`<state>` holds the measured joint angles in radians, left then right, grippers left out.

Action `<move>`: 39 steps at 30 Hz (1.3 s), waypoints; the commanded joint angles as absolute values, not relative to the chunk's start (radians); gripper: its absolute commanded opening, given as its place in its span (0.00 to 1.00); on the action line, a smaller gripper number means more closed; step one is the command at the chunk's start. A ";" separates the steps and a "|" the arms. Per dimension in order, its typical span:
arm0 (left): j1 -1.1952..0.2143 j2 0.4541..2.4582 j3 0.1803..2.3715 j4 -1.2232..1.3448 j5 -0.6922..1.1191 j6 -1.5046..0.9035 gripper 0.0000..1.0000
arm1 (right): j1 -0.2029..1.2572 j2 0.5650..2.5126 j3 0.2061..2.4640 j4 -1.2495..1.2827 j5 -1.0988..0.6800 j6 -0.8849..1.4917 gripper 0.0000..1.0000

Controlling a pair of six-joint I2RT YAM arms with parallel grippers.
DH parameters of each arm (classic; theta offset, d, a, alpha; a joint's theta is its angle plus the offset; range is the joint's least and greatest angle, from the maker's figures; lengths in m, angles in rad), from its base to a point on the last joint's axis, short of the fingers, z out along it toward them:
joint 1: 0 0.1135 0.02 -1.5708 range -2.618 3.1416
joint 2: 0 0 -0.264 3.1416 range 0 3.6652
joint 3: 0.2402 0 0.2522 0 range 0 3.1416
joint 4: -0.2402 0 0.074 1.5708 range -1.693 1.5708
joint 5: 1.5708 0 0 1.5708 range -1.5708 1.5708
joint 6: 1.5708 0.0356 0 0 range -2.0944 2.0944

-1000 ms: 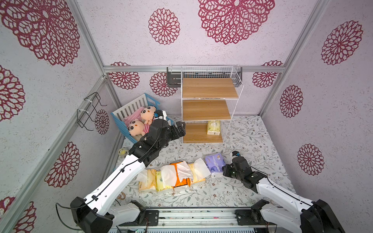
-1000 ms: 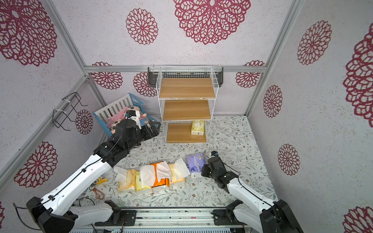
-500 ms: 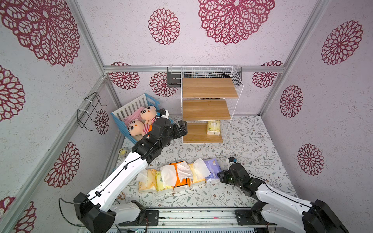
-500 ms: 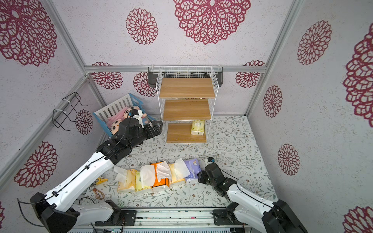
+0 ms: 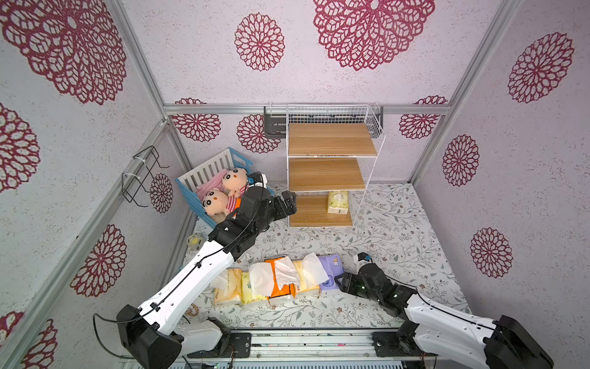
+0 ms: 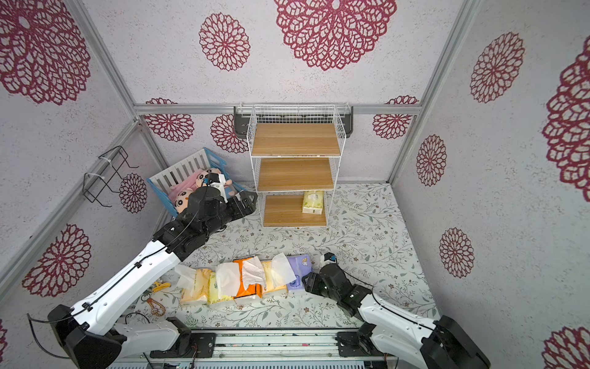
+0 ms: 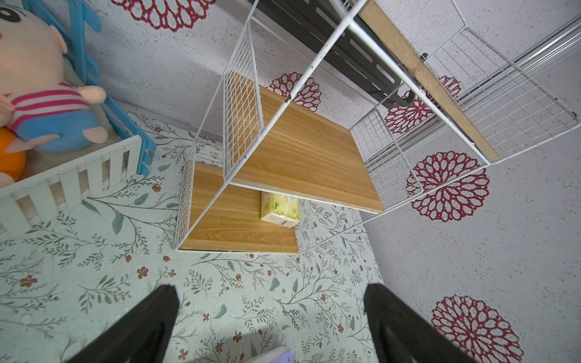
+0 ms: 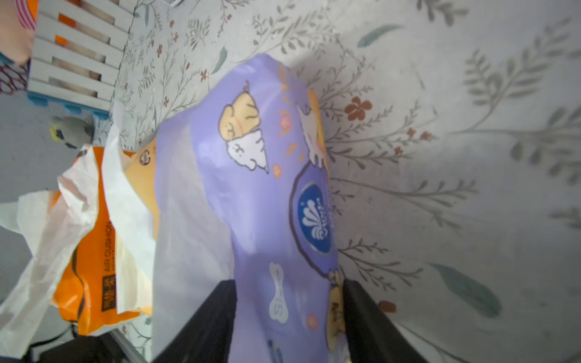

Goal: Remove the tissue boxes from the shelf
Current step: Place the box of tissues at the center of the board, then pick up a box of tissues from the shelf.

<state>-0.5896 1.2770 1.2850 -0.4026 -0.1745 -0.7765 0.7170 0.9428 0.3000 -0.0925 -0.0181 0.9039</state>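
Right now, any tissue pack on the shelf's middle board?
No, the middle board is bare; the pale yellow tissue pack sits on the bottom board.

The left arm (image 5: pixel 191 281) and right arm (image 5: pixel 447 326) have white link shells and black joint housings. A thin black cable (image 5: pixel 198 265) runs along the left arm. The left claw (image 7: pixel 270 327) and right claw (image 8: pixel 289 314) have black fingers.
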 commanded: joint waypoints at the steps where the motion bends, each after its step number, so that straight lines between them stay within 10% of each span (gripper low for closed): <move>1: -0.597 1.272 1.296 -0.404 -0.204 -0.749 1.00 | 0.721 0.864 0.386 -0.161 0.108 0.877 0.72; 4: -0.597 1.272 1.295 -0.397 -0.216 -0.743 0.99 | 0.718 0.836 0.429 -0.193 0.182 0.872 0.99; 16: -0.495 1.331 1.246 -0.203 -0.104 -0.755 0.97 | 0.565 1.058 0.553 0.128 -0.040 0.753 0.99; 39: -0.423 1.589 1.469 -0.187 0.063 -0.683 1.00 | 0.471 1.772 0.979 0.355 0.201 0.976 0.84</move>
<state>-0.4301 1.5810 1.4364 -0.1886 0.0410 -0.7235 0.4850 1.7470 0.9173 0.3092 0.1673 0.9562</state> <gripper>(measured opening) 0.995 0.848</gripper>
